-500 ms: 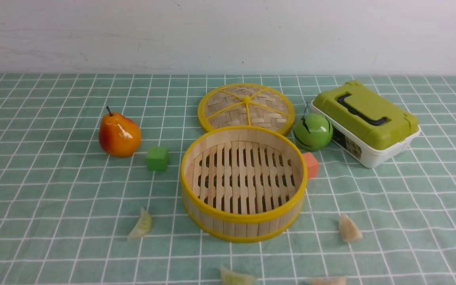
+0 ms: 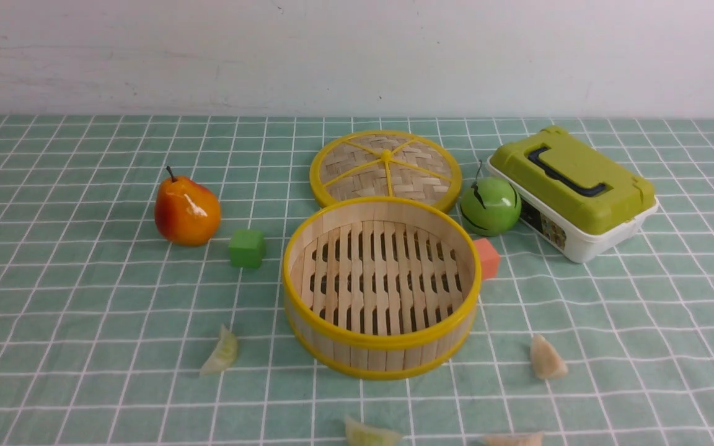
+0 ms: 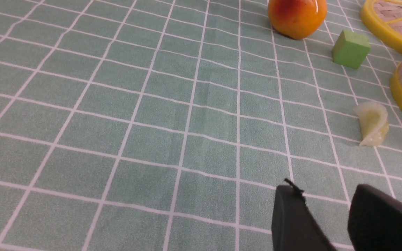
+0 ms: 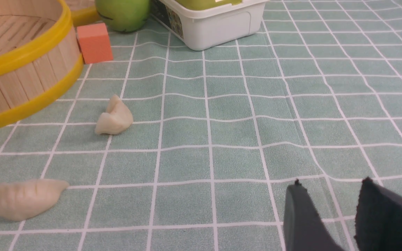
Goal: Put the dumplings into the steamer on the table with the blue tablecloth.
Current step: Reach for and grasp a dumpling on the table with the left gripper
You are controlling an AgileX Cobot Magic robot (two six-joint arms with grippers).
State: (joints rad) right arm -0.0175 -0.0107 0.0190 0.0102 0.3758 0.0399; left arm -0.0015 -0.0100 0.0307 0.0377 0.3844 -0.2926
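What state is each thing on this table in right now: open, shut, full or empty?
Steamer: uncovered, empty.
Lid: off, lying flat behind the steamer.
Green-lidded box: shut.
Dumplings: all four on the cloth, outside the steamer.
Left end effector: open, holding nothing.
Right end effector: open, holding nothing.

The tablecloth is teal with white grid lines, the steamer yellow-rimmed.

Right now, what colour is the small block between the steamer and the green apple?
Salmon-orange. The block shows best in the right wrist view, beside the steamer.
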